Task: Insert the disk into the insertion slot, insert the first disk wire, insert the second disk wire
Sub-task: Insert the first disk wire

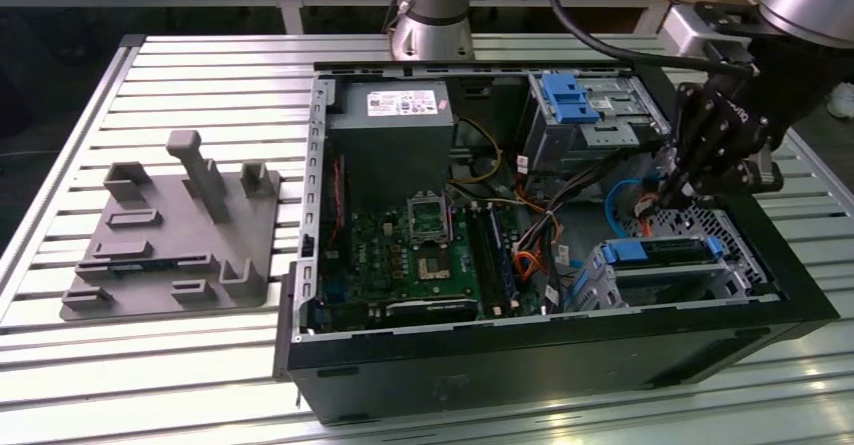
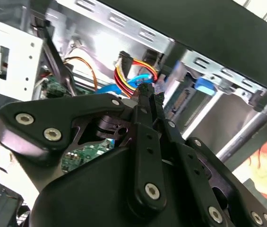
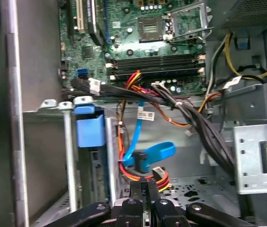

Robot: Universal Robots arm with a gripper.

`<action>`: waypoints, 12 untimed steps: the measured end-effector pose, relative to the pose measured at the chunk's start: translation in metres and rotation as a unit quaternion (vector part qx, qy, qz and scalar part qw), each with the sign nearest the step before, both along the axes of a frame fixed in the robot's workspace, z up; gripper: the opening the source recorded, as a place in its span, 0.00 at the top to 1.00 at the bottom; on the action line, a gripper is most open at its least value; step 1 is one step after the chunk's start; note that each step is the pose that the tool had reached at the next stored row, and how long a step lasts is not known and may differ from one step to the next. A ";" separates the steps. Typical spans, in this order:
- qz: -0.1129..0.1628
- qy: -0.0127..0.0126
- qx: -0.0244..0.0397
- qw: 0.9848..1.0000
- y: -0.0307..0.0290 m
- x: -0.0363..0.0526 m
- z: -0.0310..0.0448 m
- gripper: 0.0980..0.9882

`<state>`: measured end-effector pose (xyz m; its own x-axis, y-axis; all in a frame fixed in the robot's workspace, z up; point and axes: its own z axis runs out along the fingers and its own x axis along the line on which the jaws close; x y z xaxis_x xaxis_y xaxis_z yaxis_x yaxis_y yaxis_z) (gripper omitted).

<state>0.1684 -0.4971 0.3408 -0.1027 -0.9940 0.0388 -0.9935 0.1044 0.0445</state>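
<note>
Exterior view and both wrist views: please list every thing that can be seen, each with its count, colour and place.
table: one, silver slats, under everything.
case: one, black, open, on the table.
jig: one, grey, on the table, to the exterior view's left of the case.
motherboard: one, green, on the case floor.
power supply: one, dark grey, inside the case near the arm's base.
bay: one, grey with a blue latch, inside the case.
slot: one, silver cage, inside the case.
disk: one, blue carrier, in the slot.
blue wire: one, loose beside the disk.
wire bundle: one, red, yellow and black, beside the blue wire.
arm: one, silver, behind the case.
gripper: one, black, shut, at the wires.
</note>
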 end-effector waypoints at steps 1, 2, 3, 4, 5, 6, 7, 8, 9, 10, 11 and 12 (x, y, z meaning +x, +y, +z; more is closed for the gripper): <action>0.000 0.000 0.001 1.000 -0.0020 0.0000 0.0003 0.93; 0.000 0.000 0.003 1.000 -0.0037 0.0000 0.0008 0.93; 0.000 0.000 0.007 1.000 -0.0052 0.0000 0.0017 0.93; 0.000 0.000 0.010 1.000 -0.0066 0.0000 0.0029 0.93; 0.000 0.000 0.012 1.000 -0.0078 0.0000 0.0045 0.93; 0.000 0.000 0.015 1.000 -0.0089 0.0000 0.0063 0.93; 0.000 0.000 0.017 1.000 -0.0101 0.0000 0.0081 0.93; 0.000 0.000 0.017 1.000 -0.0118 0.0000 0.0096 0.93; 0.000 0.000 0.017 1.000 -0.0127 0.0000 0.0097 0.93; 0.002 0.000 0.017 1.000 -0.0132 0.0000 0.0098 0.93; 0.002 0.000 0.017 1.000 -0.0132 0.0000 0.0098 0.93; 0.002 0.000 0.017 1.000 -0.0132 0.0000 0.0097 0.93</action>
